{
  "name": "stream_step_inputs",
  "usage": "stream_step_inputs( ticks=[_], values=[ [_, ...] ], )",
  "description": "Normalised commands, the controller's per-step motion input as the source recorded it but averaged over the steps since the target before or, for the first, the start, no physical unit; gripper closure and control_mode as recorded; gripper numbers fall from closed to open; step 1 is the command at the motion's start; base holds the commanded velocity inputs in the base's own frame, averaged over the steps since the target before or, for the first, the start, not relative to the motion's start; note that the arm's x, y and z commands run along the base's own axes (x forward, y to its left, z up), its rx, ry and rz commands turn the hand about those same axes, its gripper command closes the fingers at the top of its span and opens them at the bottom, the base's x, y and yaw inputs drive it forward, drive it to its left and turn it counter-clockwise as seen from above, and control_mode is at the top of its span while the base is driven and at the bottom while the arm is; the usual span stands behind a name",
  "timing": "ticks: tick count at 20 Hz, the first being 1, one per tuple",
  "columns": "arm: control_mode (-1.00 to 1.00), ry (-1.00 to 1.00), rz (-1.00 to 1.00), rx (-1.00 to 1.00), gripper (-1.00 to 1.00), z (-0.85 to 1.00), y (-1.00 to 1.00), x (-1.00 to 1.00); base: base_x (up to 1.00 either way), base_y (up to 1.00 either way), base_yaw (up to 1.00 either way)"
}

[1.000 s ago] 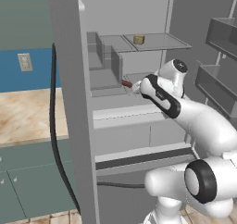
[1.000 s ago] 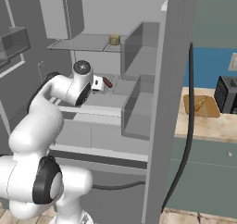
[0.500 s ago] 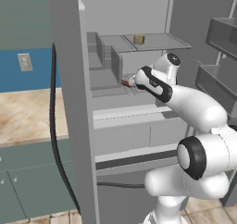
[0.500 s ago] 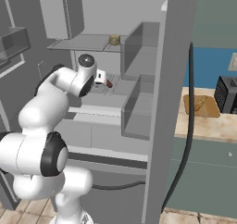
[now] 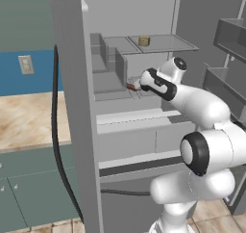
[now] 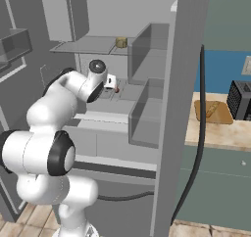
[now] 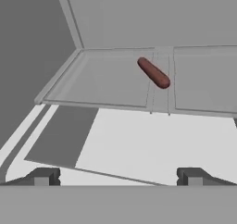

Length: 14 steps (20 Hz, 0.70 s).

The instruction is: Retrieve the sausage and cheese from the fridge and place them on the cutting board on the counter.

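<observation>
The fridge [image 5: 72, 107] stands open. The sausage [image 7: 154, 73], a slim dark red link, lies on the grey middle shelf, a little way ahead of my open gripper [image 7: 118, 174] and slightly right of it. Nothing is between the fingers. From the base, the gripper [image 5: 136, 85] reaches into the fridge at shelf height, with the sausage [image 5: 129, 86] just beyond its tips. The cheese [image 5: 143, 41], a small tan chunk, sits on the upper shelf above the hand. The cutting board [image 6: 202, 114] lies on the counter [image 6: 220, 130] to the right of the fridge [image 6: 191, 84].
A pale yellowish stick lies on the board, and a black toaster [image 6: 240, 100] stands beside it. Grey door bins stand near the hand. The open door carries shelves [image 5: 230, 34] close to my arm. A dark handle runs down the fridge's door.
My hand has pushed deeper into the fridge toward the sausage, and the forearm has swung up and in. The jaws stay open. Sausage and cheese have not moved.
</observation>
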Motion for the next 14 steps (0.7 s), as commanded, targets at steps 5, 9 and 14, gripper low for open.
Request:
stream_step_inputs(
  ticks=[5,9,14],
  values=[
    [-1.0,-0.12,0.1,0.0,-1.0,-0.24,-0.04,0.13,0.0,0.0,0.0],
    [-1.0,-0.04,0.0,0.0,-1.0,-0.08,0.0,0.21,0.0,0.0,0.0],
    [-1.0,0.0,0.0,0.0,-1.0,0.01,0.0,0.34,0.0,0.0,0.0]
  ],
)
